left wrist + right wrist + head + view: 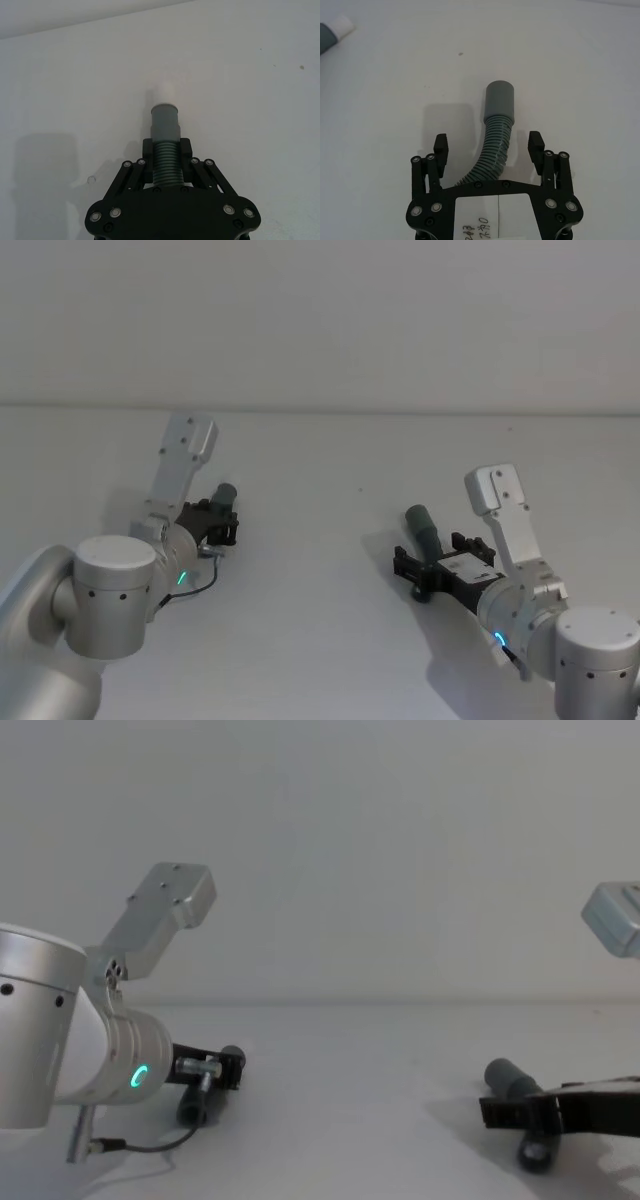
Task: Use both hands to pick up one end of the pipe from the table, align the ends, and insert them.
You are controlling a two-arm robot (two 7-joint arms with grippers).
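My left pincer [166, 150] grips the white-tipped pipe piece [165, 122] low over the bench [320, 660], my right pincer [488, 142] stands wide astride the other pipe piece [499, 105], not yet gripped, so aligning and inserting remain.

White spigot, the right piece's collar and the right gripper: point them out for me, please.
white spigot [165, 94], left wrist view, on its pale side wall.
right piece's collar [500, 100], right wrist view, middle of the smooth grey sleeve.
right gripper [488, 141], right wrist view, midway between its open fingertips.
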